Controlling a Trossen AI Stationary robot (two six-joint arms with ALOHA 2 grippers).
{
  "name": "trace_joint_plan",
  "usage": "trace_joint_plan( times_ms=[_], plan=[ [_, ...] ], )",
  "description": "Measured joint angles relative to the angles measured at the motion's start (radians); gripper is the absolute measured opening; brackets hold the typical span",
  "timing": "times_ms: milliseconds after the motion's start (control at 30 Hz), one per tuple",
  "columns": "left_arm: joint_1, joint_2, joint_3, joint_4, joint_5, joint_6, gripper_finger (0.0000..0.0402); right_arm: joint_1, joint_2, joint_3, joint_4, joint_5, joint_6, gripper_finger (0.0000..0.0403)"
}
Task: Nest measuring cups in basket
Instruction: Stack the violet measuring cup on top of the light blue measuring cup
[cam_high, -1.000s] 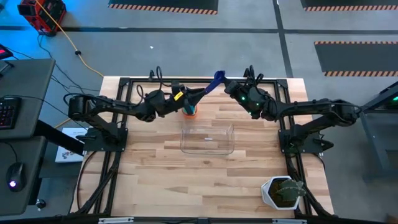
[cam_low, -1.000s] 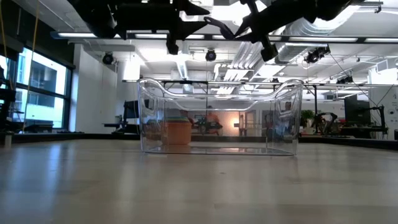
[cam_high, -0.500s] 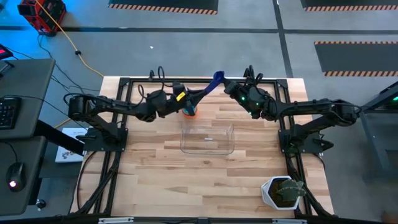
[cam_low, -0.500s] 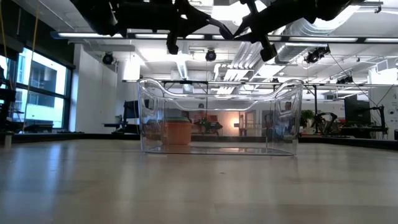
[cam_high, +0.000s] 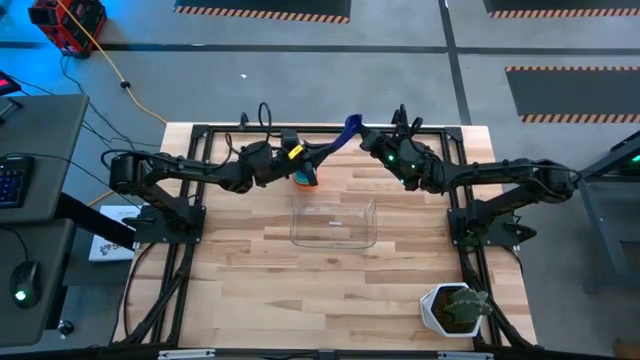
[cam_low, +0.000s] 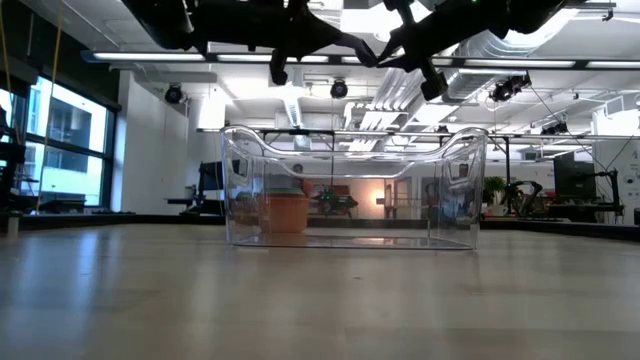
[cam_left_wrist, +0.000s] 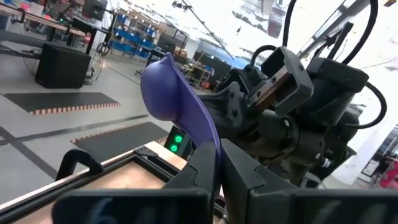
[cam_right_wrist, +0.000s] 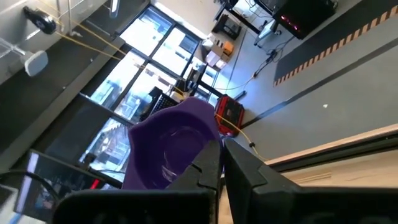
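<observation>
left hand (cam_left_wrist: 219, 163) has closed on the dark blue cup (cam_left_wrist: 177, 99), shifted slightly toward right hand (cam_right_wrist: 222, 163).

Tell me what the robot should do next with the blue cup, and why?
Probably the right gripper should let go. Both grippers look shut on the dark blue cup, held up behind the basket, so the left gripper seems to have taken it. Then it can carry it to the stack of cups.

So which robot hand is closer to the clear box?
The left. The left gripper hangs just past the basket's far left corner; the right gripper is farther back, gripping the dark blue cup.
</observation>
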Motion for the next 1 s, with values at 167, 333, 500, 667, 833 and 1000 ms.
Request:
trace_joint_plan(
  times_ms=[167,333,500,667,833,1000],
  plan=[
    [0.031,-0.019,0.000,-0.035,0.018,-0.002,0.0002,-0.009,-0.023,0.000,-0.026,-0.029,-0.078,0.0030],
    [0.070,-0.084,-0.001,-0.153,0.040,0.024,0.0002,-0.033,-0.104,0.000,-0.160,-0.048,-0.096,0.0103],
    [0.106,-0.170,-0.001,-0.266,0.078,0.068,0.0001,-0.063,-0.187,0.000,-0.284,-0.079,-0.140,0.0168],
    [0.147,-0.259,0.006,-0.512,0.247,0.044,0.0001,-0.087,-0.214,0.000,-0.298,-0.316,-0.281,0.0200],
    [0.157,-0.284,0.065,-0.805,0.383,0.061,0.0001,-0.077,-0.167,0.001,-0.343,-0.470,-0.337,0.0204],
    [0.161,-0.277,0.150,-1.028,0.446,0.072,0.0001,-0.042,-0.080,0.039,-0.393,-0.548,-0.410,0.0204]
  ],
)
